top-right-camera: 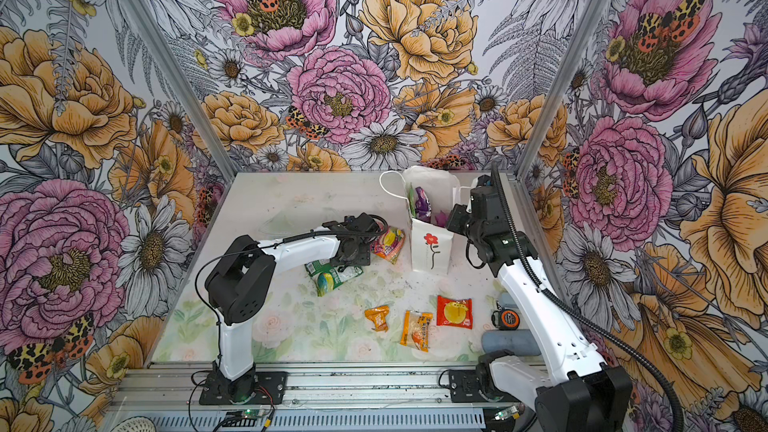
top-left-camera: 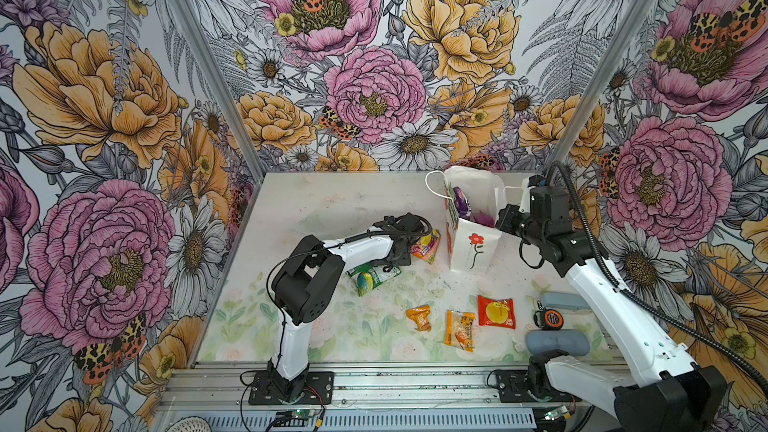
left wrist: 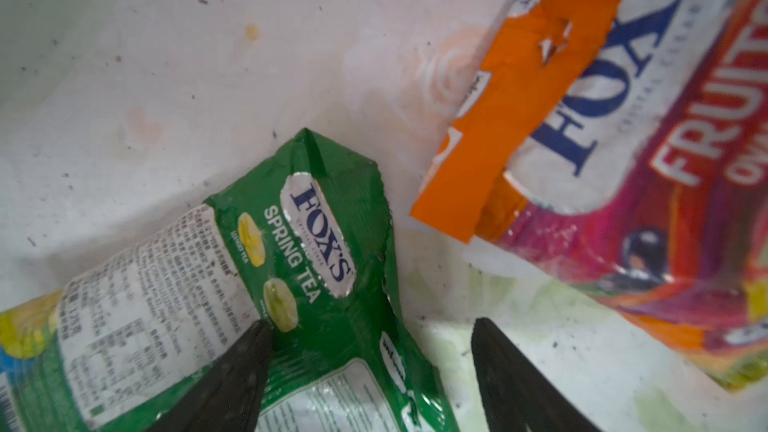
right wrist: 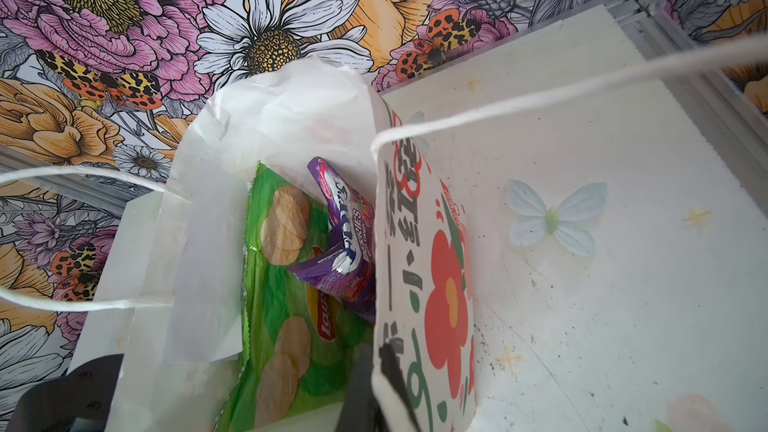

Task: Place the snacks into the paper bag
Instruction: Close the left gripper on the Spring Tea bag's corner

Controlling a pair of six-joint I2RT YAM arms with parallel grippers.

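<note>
My left gripper (left wrist: 370, 326) is open just above the green Fox's Spring Tea bag (left wrist: 316, 243). One fingertip (left wrist: 259, 332) is over the packet and the other over the table beside it. In both top views this bag (top-left-camera: 374, 278) (top-right-camera: 334, 278) lies below the left wrist, with the orange Fox's bag (top-left-camera: 426, 245) (left wrist: 623, 139) next to it. The white paper bag (top-left-camera: 473, 243) stands upright. My right gripper (right wrist: 380, 367) is shut on its printed side wall (right wrist: 415, 263). A green chips packet (right wrist: 286, 284) and a purple bag (right wrist: 349, 238) are inside.
Two orange sachets (top-left-camera: 419, 317) (top-left-camera: 459, 330) and a red one (top-left-camera: 496, 311) lie at the front of the table. Beside the right arm are an orange-black tape measure (top-left-camera: 549, 318) and two grey-blue cases (top-left-camera: 565, 301) (top-left-camera: 557, 342). The bag's cord handles (right wrist: 540, 97) hang loose.
</note>
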